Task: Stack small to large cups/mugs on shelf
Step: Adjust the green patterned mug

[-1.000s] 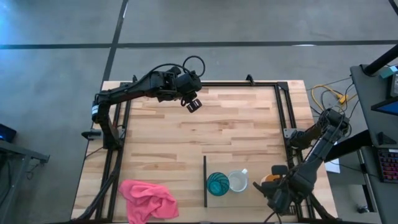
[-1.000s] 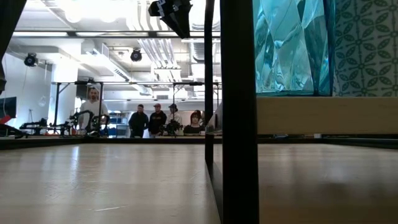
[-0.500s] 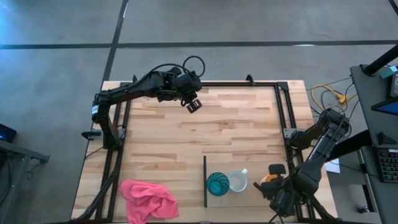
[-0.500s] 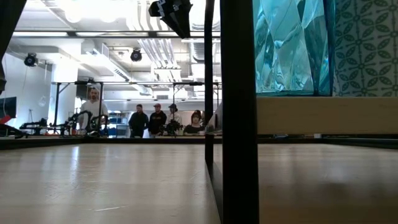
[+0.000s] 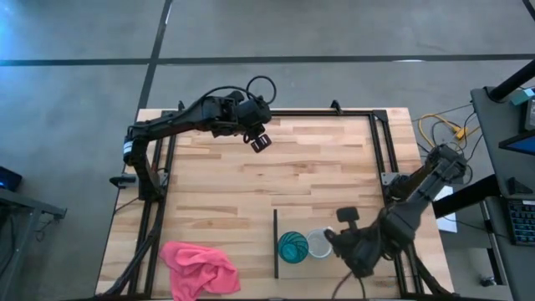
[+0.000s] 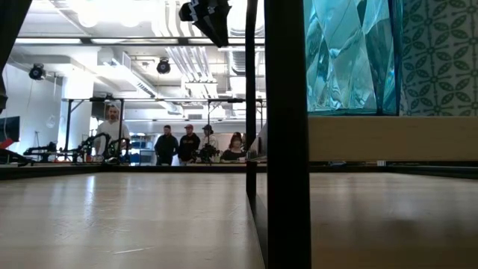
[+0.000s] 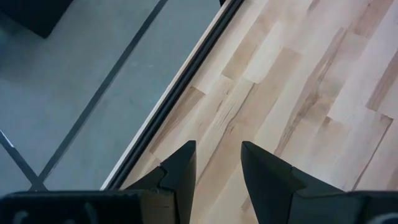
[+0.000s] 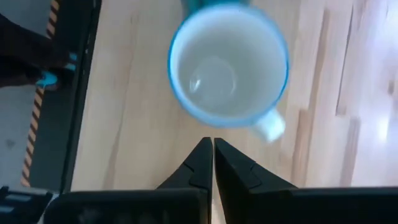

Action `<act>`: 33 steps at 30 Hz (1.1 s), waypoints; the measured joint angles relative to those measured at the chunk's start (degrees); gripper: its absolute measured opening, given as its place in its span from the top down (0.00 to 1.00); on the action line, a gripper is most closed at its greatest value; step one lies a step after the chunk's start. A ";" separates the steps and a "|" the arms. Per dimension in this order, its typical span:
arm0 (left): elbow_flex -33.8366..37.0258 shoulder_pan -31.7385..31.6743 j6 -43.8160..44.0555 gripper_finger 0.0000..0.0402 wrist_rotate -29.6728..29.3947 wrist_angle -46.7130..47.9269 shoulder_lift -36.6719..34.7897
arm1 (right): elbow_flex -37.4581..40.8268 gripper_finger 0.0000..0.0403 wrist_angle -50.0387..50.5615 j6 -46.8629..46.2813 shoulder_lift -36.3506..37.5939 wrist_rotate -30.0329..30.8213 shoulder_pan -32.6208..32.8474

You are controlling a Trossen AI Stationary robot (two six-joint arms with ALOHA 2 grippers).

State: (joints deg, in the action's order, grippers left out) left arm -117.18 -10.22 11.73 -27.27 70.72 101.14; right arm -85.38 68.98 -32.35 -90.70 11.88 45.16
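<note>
white mug (image 8: 227, 67) sits beside the teal tumbler (image 5: 292, 247); right gripper (image 8: 212, 163) hovers above it, fingers pressed together, empty; left gripper (image 7: 216, 163) parted, empty

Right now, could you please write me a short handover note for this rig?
Left gripper: open, empty, hanging far from the cups.
Right gripper: shut, empty, just short of the white mug.
Teal tumbler and white mug stand side by side on the shelf.
Orange mug: not in view, perhaps under the right arm.
Done: nothing stacked; both visible cups are empty.
Left: nest all three, small into large, on the shelf.
</note>
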 joint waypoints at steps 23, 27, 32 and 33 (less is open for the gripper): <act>3.76 0.31 0.00 0.72 2.29 -1.34 -0.02 | 0.30 0.98 -8.99 9.87 -4.73 -3.51 -9.31; 3.76 0.28 0.00 0.72 2.68 -1.34 -0.02 | 0.30 0.98 -7.33 9.16 -6.09 -3.55 -9.79; 3.73 0.28 0.00 0.72 2.82 -1.29 -0.02 | 0.30 0.98 -4.89 6.88 -7.68 -4.81 -10.49; 3.73 0.28 0.00 0.72 2.80 -1.31 -0.02 | 0.32 0.98 -4.25 6.29 -7.76 -4.96 -10.51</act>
State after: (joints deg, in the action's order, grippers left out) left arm -113.45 -9.93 11.73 -24.47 69.41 101.12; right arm -85.07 64.74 -26.06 -98.45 6.92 34.65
